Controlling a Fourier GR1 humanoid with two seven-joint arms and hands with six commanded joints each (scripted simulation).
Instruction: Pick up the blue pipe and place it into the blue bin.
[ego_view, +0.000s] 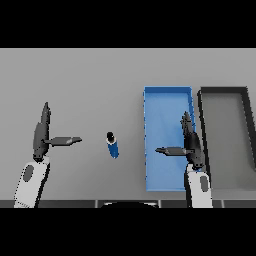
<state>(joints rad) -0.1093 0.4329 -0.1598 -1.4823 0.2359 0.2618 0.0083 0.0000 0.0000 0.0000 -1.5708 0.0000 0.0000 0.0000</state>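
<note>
While blue pipe lies beside blue bin, left hand, right hand hover open; no writing legible.

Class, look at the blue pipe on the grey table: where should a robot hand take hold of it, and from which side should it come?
Grip the blue pipe around its blue middle, probably from above. It is short and stands free on the table, tilted slightly, dark end farther from the robot. The open right robot hand hangs over the blue bin; the open left robot hand is nearer to the pipe.
</note>
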